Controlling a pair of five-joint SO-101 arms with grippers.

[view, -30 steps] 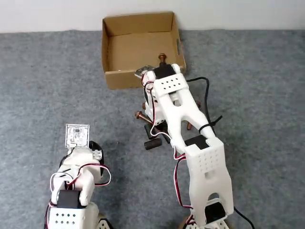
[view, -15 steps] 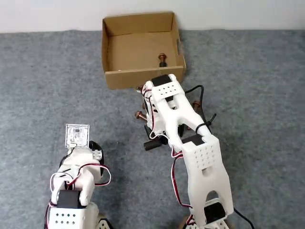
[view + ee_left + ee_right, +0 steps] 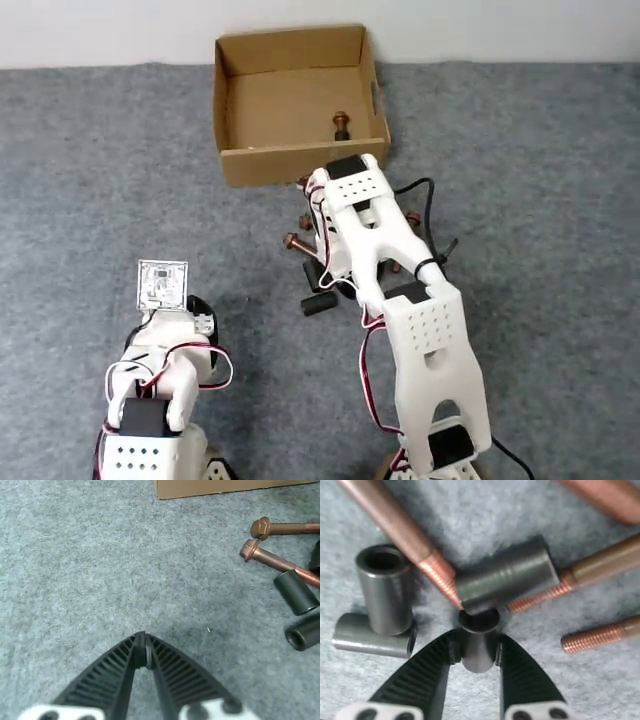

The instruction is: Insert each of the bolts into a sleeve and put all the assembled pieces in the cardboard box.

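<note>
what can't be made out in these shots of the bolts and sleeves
High view: the right arm covers most of the pile, so the parts cannot be counted.
High view: the piece in the cardboard box is too small to tell whether it is fully assembled.
Left wrist view: both bolts and some sleeves are cut off by the picture's edge.
Right wrist view: bolt shafts run off the edges, lengths unknown.
</note>
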